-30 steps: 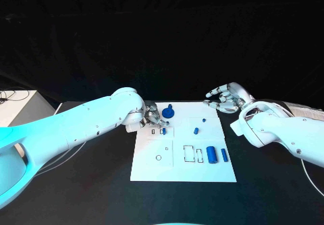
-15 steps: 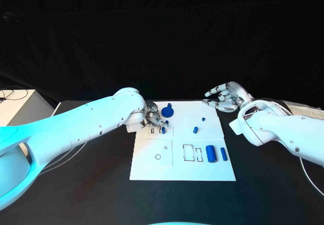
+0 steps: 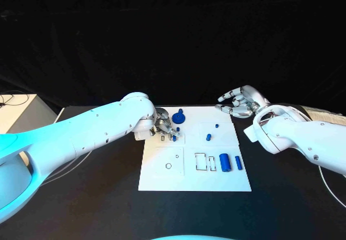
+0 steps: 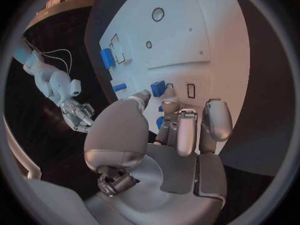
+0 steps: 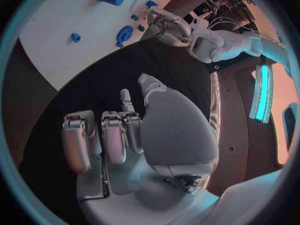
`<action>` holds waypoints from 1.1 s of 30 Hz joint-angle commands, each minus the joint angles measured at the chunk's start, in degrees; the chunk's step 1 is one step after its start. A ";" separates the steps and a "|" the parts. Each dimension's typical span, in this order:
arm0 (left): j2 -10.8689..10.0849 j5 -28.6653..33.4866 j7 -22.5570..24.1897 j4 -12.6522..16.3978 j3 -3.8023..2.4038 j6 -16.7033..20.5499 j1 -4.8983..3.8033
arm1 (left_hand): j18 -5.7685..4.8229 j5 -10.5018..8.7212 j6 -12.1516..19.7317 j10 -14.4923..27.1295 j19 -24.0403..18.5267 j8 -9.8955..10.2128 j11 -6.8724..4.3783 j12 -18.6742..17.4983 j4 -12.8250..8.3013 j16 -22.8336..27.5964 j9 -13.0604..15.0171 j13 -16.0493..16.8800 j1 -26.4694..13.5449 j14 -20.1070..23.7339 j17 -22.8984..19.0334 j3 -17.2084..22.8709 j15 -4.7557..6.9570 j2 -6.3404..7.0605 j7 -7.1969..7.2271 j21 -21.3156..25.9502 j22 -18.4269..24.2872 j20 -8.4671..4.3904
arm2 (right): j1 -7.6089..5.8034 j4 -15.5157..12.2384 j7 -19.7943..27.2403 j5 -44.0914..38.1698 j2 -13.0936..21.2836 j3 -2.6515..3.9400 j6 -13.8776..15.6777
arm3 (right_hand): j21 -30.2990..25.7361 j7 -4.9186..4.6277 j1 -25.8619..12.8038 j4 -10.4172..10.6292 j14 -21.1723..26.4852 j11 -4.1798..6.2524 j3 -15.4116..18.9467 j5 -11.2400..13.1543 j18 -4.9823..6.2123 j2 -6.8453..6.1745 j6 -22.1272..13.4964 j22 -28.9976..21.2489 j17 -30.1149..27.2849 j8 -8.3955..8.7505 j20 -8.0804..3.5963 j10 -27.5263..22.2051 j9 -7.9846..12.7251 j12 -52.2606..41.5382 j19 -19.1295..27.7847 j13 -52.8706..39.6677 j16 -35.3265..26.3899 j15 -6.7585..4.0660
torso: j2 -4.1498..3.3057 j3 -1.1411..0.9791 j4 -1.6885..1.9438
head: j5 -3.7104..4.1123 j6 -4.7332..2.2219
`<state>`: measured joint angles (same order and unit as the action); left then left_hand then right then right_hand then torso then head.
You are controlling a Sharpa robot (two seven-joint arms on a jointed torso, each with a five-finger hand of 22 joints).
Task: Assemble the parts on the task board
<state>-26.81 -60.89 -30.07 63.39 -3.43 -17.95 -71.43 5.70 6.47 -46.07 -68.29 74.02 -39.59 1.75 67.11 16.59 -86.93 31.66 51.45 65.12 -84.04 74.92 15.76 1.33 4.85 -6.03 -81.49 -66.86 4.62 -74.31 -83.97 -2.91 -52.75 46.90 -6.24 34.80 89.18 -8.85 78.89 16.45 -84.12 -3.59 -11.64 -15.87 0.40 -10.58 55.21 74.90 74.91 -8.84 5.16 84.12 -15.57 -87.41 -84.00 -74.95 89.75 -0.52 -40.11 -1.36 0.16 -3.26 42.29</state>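
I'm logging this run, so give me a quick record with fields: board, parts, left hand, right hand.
board: white task board in the middle of the black table
parts: blue cylinder and thinner blue bar lying near the board's right edge; round blue piece at its far edge
left hand: left hand over the board's far left corner, fingers at a small blue part
right hand: right hand off the board, holding nothing

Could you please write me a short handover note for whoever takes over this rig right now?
Left hand: over the task board's far left corner, fingertips at a small blue part; whether it grips it is unclear.
Right hand: off the board's far right corner, holding nothing, fingers apart.
On the board: a round blue part, a peg, a cylinder and a bar beside outlined slots.
Left: most parts lie loose.
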 commanded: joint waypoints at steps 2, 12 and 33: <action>0.20 -0.11 0.03 0.21 0.00 -1.60 -0.11 | -0.82 0.11 0.47 0.36 0.00 0.00 0.15 0.20 0.01 0.09 0.04 0.09 0.59 -3.01 7.29 0.28 0.12 -0.04 -0.05 -0.09 -0.08 0.22 | -0.01 0.05 0.10 -0.45 -0.10 0.03 -0.91 | -0.23 0.05 -0.08 -0.03 -5.74 -0.39 -0.46 -0.29 -0.12 -0.34 -0.37 14.40 14.52 -0.12 0.53 3.99 0.06 0.16 -5.50 -13.24 0.03 0.32 | -0.01 0.00 -0.05 | 0.04 0.17; 0.13 -0.04 0.09 0.50 0.01 -1.33 -0.10 | -0.81 0.15 0.41 0.49 -0.07 0.08 0.09 0.34 -0.03 0.09 0.80 0.20 1.88 -3.00 7.36 1.83 0.15 0.00 0.04 -0.13 -0.14 0.23 | -0.01 0.21 -0.05 -0.45 -0.23 0.03 -1.09 | -0.23 0.05 -0.08 -0.03 -5.74 -0.39 -0.46 -0.29 -0.12 -0.34 -0.37 14.40 14.52 -0.12 0.53 3.99 0.06 0.16 -5.50 -13.24 0.03 0.32 | 0.00 -0.08 -0.03 | 0.08 0.38; 0.24 1.88 0.24 0.33 0.04 -2.01 -0.07 | -0.77 -0.03 0.14 0.93 -0.45 1.27 -0.33 0.10 -1.32 0.18 4.53 -0.07 6.52 -3.02 7.66 17.40 0.51 3.50 0.42 -0.16 -0.20 -0.04 | -0.01 0.61 -0.11 -0.45 -0.61 0.02 -1.26 | -0.28 0.05 -0.21 0.00 -5.73 -0.41 -0.55 -0.36 -0.11 -0.31 -0.34 14.37 14.48 -0.19 0.55 4.03 0.04 0.10 -5.47 -13.28 0.02 0.34 | -0.04 -0.10 -0.11 | 0.03 0.71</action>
<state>-26.70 -60.14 -30.04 63.72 -3.43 -19.00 -71.44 5.70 6.41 -45.84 -67.66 74.02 -38.57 1.55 67.18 15.40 -86.93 35.88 51.45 71.72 -84.04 74.92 32.81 1.32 7.94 -5.85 -81.48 -67.06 4.62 -74.32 -83.37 -3.20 -52.75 46.34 -6.24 34.32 89.18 -8.82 78.89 16.45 -84.12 -3.59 -11.96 -15.87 0.40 -10.58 55.24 74.93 74.91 -8.84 5.15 84.12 -15.56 -87.41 -84.00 -74.92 89.75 -0.53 -40.14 -1.49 0.08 -3.25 42.93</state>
